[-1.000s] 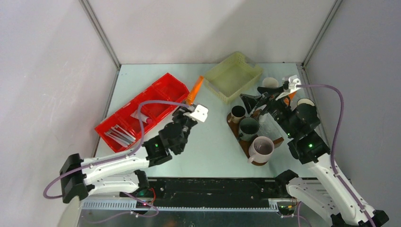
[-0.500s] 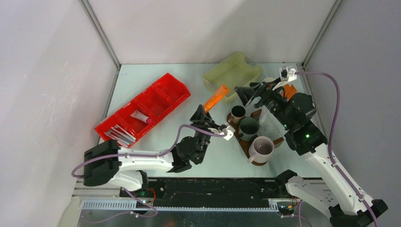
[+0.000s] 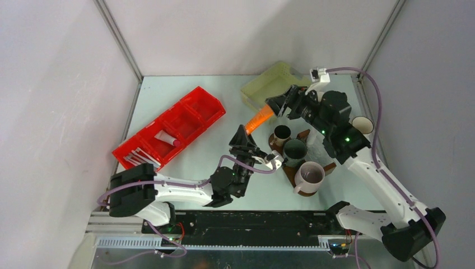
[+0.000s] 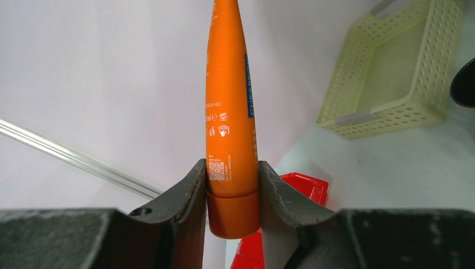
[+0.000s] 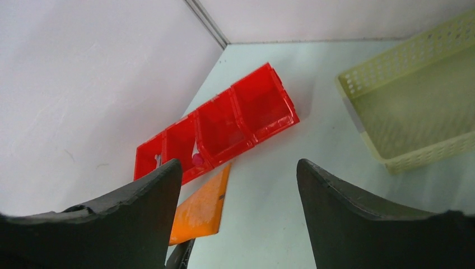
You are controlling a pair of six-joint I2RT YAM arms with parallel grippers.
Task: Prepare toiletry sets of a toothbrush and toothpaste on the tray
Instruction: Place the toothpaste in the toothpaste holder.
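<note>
My left gripper (image 3: 244,137) (image 4: 231,168) is shut on the cap end of an orange toothpaste tube (image 3: 258,119) (image 4: 228,106), holding it off the table and pointing up and to the right. My right gripper (image 3: 276,105) (image 5: 238,174) is open, its jaws wide on either side of the tube's flat end (image 5: 200,206) without touching it. The dark brown tray (image 3: 289,171) carries a small cream mug (image 3: 282,133), a dark green mug (image 3: 294,150) and a mauve-grey mug (image 3: 310,175). White toothbrushes (image 3: 140,161) and a white tube (image 3: 166,137) lie in the red bin.
The red compartmented bin (image 3: 193,112) (image 5: 224,126) lies on the left of the table. A pale yellow mesh basket (image 3: 269,87) (image 4: 392,73) (image 5: 420,112) stands at the back. Another mug (image 3: 363,124) stands by the right wall.
My left arm carried the orange tube right, from near the red bin towards the tray. My right gripper swung left from behind the mugs to the tube's flat end, its jaws narrowing a little.
</note>
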